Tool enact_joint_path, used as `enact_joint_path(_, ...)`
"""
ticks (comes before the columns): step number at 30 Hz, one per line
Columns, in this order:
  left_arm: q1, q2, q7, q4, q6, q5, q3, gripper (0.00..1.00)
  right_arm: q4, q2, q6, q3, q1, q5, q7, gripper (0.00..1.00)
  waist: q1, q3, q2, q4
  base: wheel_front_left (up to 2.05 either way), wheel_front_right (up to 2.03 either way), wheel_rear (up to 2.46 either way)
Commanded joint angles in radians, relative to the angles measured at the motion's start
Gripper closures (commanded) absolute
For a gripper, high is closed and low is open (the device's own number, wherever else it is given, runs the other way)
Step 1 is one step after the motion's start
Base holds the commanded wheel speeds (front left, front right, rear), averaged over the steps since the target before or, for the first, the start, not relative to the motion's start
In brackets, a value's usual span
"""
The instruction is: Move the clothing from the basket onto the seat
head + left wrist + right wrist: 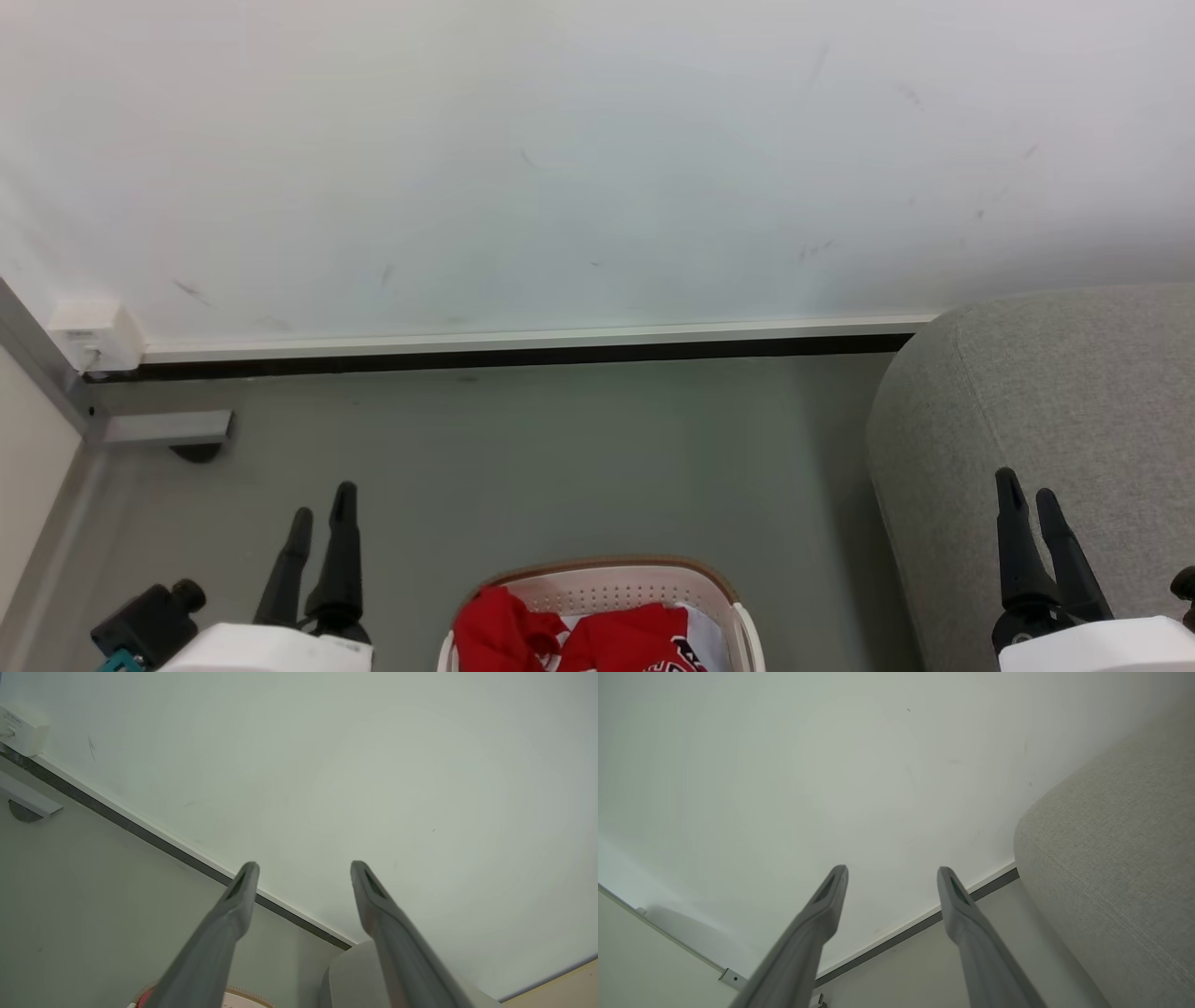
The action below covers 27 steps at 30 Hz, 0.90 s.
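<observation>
- Left gripper (323,500) sits at the near left, fingers parted and empty, pointing to the far side.
- Right gripper (1024,483) sits at the near right, fingers likewise parted, empty.

Red clothing (597,639) lies heaped in the basket (616,566) on the floor (560,467), to the right of the left gripper (323,499) and left of the right gripper (1023,483), both empty with fingers parted, the right one overlapping the seat (1074,392).
</observation>
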Motion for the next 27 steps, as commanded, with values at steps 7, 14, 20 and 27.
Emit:
enact_joint_path(7,0.002,0.021,-0.030,-0.009,0.027,0.131,-0.015,0.00,-0.002,-0.006,-0.001,0.015,0.001,-0.148,-0.027,0.00,0.0000,-0.005,0.0000,-0.004,0.00,0.00,0.00)
enact_joint_path(14,0.010,0.027,-0.050,0.001,0.037,0.203,-0.023,0.00,0.012,-0.002,-0.001,0.020,0.001,-0.241,-0.047,0.00,0.0000,-0.011,0.0000,-0.009,0.00,0.00,0.00)
enact_joint_path(20,0.018,0.028,-0.066,0.001,0.047,0.267,-0.029,0.00,0.018,-0.001,-0.001,0.023,0.001,-0.305,-0.063,0.00,0.0000,-0.017,0.0000,-0.013,0.00,0.00,0.00)
enact_joint_path(27,0.017,0.030,-0.084,-0.003,0.051,0.334,-0.031,0.00,0.025,-0.001,-0.001,0.029,0.001,-0.368,-0.082,0.00,0.0000,-0.019,0.0000,-0.017,0.00,0.00,0.00)
